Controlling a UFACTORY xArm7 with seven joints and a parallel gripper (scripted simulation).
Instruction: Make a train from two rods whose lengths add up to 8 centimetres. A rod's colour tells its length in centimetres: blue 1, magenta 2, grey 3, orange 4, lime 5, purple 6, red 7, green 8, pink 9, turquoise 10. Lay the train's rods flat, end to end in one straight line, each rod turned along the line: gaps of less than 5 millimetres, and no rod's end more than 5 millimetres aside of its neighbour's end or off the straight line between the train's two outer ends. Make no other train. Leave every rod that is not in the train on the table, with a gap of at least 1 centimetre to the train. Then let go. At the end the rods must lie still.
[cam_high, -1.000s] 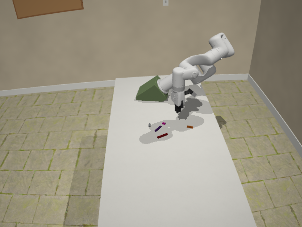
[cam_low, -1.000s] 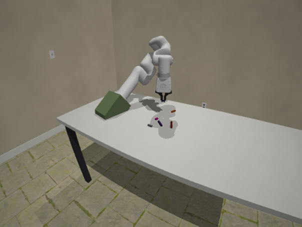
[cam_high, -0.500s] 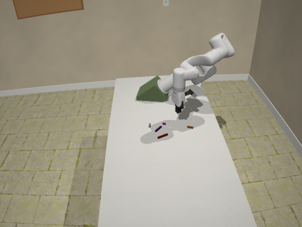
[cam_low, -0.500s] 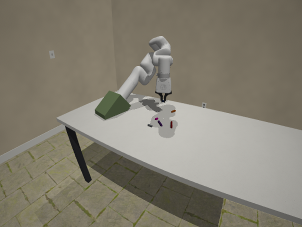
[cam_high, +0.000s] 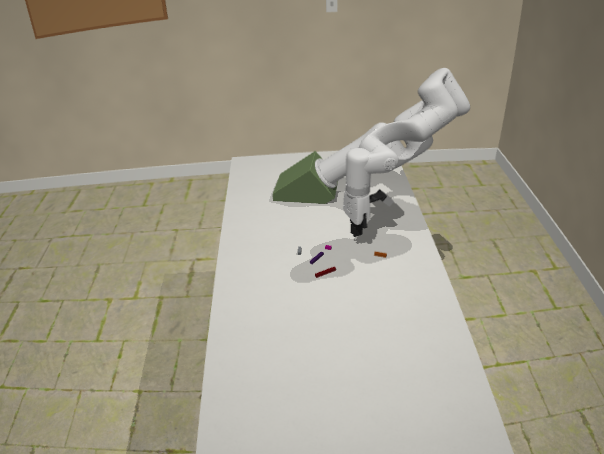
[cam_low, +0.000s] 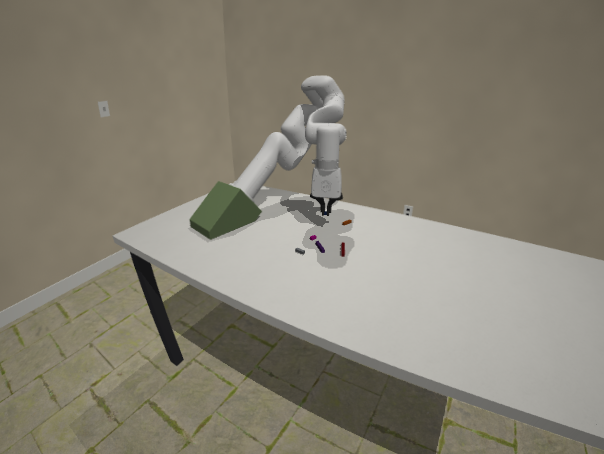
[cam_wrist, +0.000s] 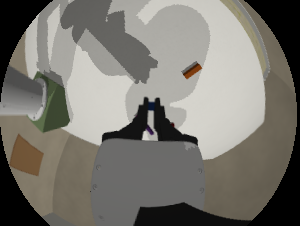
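My gripper (cam_high: 356, 234) (cam_low: 325, 213) (cam_wrist: 151, 104) is shut on a small blue rod (cam_wrist: 151, 106) and holds it above the table, behind the other rods. A magenta rod (cam_high: 328, 247) (cam_low: 313, 237) lies near one end of the purple rod (cam_high: 317, 258) (cam_low: 320, 246) (cam_wrist: 149, 130), with a small gap. A red rod (cam_high: 325, 272) (cam_low: 343, 249) lies apart, in front of the purple one in the top view. A grey rod (cam_high: 299, 250) (cam_low: 300, 251) lies left of them. An orange rod (cam_high: 380, 254) (cam_low: 347, 222) (cam_wrist: 193, 71) lies alone to the right. Fingers partly hide the red and purple rods in the wrist view.
The white table (cam_high: 320, 350) (cam_low: 425, 300) carries the green arm base (cam_high: 302, 185) (cam_low: 225, 212) (cam_wrist: 52, 107) at its back end. Shadows of the arm fall around the rods. The table's right edge lies beyond the orange rod in the top view.
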